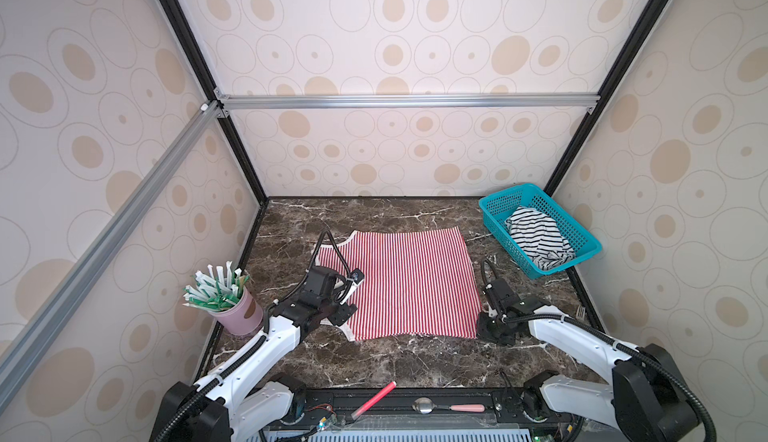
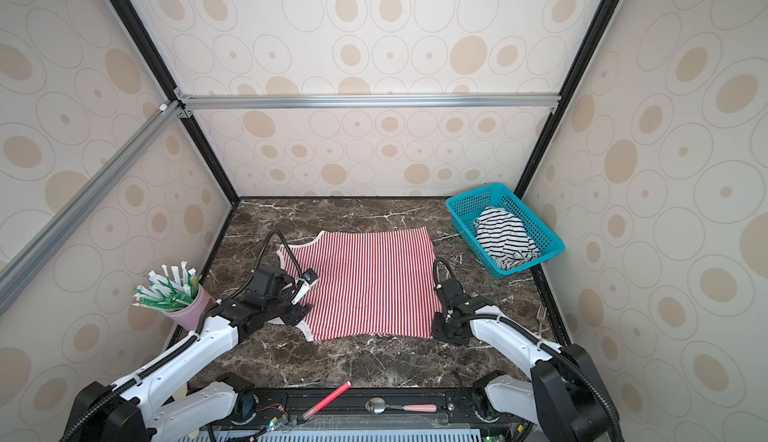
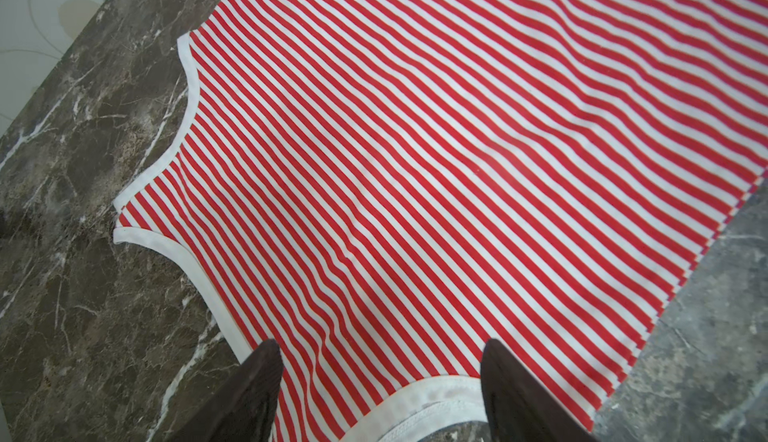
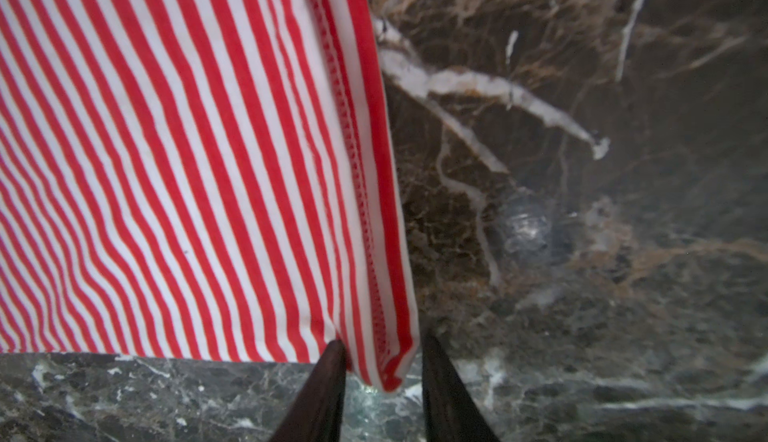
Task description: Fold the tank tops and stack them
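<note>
In both top views, a red-and-white striped tank top (image 1: 411, 282) (image 2: 370, 282) with white trim lies spread flat on the dark brown marble table (image 1: 374, 361). The left gripper (image 1: 347, 315) (image 2: 300, 315) is over its near left edge, the right gripper (image 1: 484, 330) (image 2: 439, 331) at its near right corner. A black-and-white striped tank top (image 1: 536, 236) sits crumpled in a teal mesh plastic basket (image 1: 498, 219) at the far right. In the left wrist view, the left gripper's (image 3: 380, 348) dark fingers (image 3: 262, 377) stand wide apart just over the cloth, with a curve of white trim between them. In the right wrist view, the right gripper's (image 4: 382, 348) fingers (image 4: 328, 377) pinch the top's hemmed corner.
</note>
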### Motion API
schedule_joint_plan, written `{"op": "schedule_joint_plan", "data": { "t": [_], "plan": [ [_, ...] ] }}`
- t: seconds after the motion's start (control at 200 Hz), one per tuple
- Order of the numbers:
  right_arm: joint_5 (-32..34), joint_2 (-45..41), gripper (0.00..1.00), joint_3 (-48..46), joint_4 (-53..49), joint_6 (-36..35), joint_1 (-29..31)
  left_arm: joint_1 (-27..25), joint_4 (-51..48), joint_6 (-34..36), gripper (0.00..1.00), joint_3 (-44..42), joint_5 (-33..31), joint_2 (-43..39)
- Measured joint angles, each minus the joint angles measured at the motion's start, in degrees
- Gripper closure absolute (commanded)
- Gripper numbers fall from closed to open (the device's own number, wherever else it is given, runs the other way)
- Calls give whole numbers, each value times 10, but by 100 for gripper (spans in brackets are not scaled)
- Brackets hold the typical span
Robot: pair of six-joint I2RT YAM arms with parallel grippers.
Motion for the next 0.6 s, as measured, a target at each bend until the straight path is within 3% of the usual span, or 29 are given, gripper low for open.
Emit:
{"op": "schedule_joint_plan", "data": {
  "t": [0.135,0.345,0.595],
  "plan": [
    [3,2,73,-2,7,2,-2,-1,-2,3,24,0,5,-2],
    [3,2,100,-6,19,4,-3,-14,-17,18,25,0,19,-2],
    [-9,-17,100,2,4,4,-3,-68,-45,44,24,-3,22,29]
  ]
}}
